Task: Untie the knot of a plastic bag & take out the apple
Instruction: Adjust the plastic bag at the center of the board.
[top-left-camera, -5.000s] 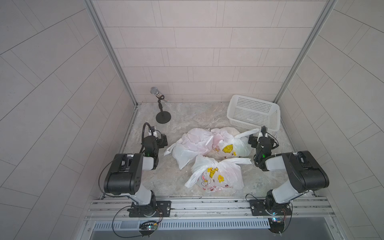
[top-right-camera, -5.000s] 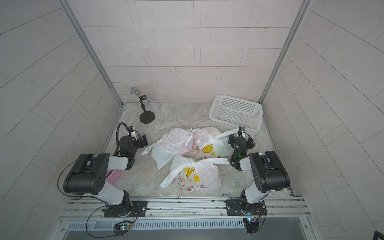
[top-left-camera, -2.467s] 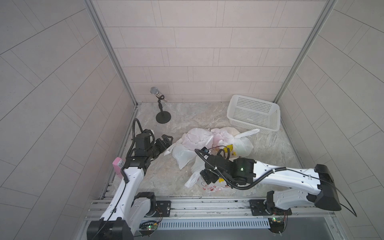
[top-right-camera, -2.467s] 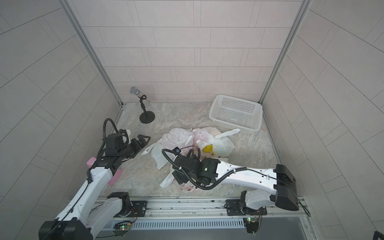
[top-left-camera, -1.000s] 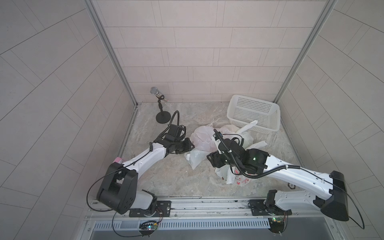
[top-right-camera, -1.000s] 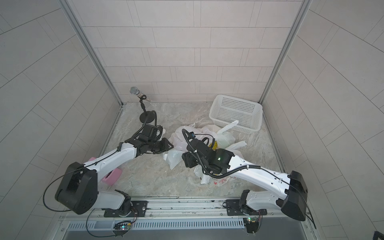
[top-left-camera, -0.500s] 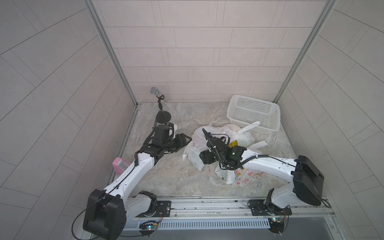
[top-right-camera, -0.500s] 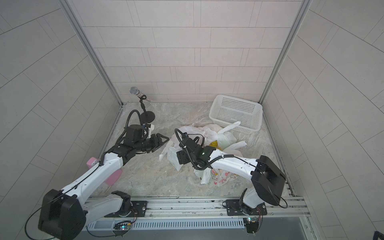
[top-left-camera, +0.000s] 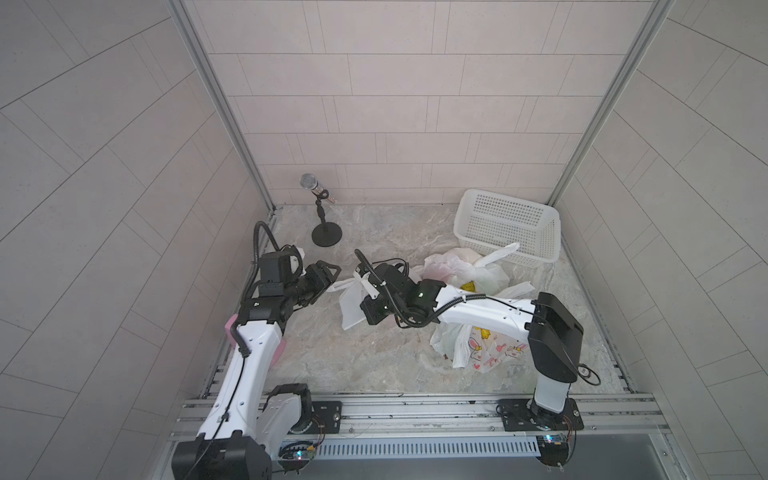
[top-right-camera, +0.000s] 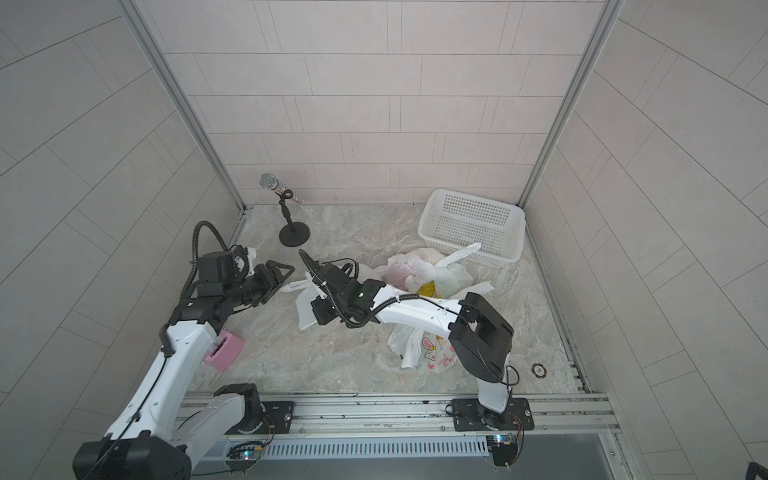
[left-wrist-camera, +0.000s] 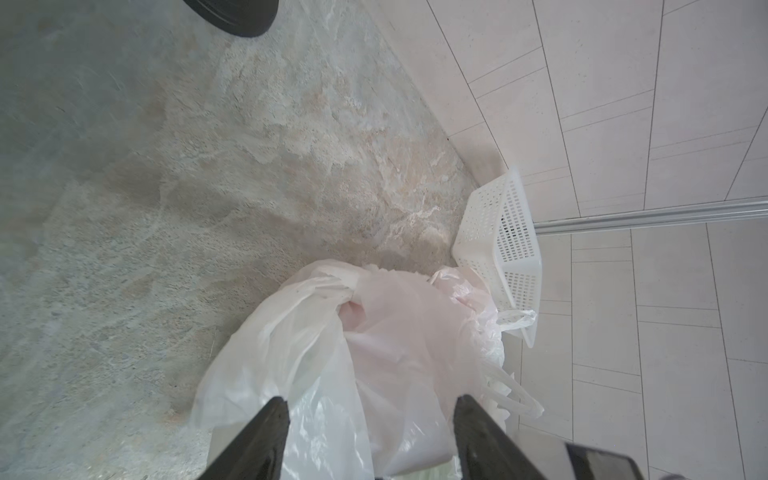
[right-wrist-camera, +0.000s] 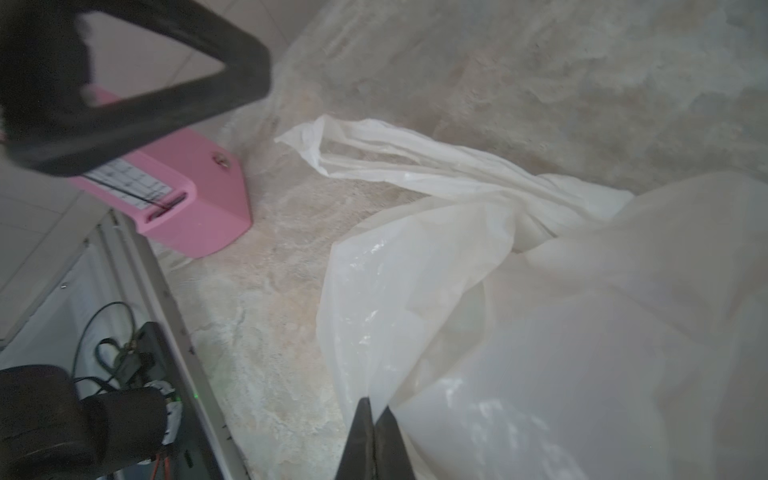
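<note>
The translucent white plastic bag (top-left-camera: 350, 305) lies slumped on the table in the middle of the cell, between the two arms, with its handle end turned toward the left arm. In the left wrist view its film gathers into a twisted knot (left-wrist-camera: 347, 293), which looks not yet undone. One flat handle loop (right-wrist-camera: 353, 141) trails loose across the table. The apple cannot be seen; a pinkish tint through the film may be it.

The right pincer (right-wrist-camera: 376, 406) is clenched, its tips meeting at the edge of the film. Whether a fold is caught between them I cannot tell. From where it sits, it seems meant to anchor the bag so the knot can be pulled against. The left pincer (left-wrist-camera: 370, 400) is released, jaws wide, aimed at the knotted end and holding nothing, likely lining up a grab.

A white bag with a yellow mark (top-left-camera: 469, 274) lies just beside the white perforated plastic basket (top-left-camera: 507, 224), and a rabbit-printed bag (top-left-camera: 486, 347) lies under the right arm. A microphone on a black stand (top-left-camera: 327, 237) stands at the back, and a pink block (top-right-camera: 224, 349) sits beside the left arm. The table (top-left-camera: 374, 365) is marbled grey-beige, and pale tiled walls close three sides.
</note>
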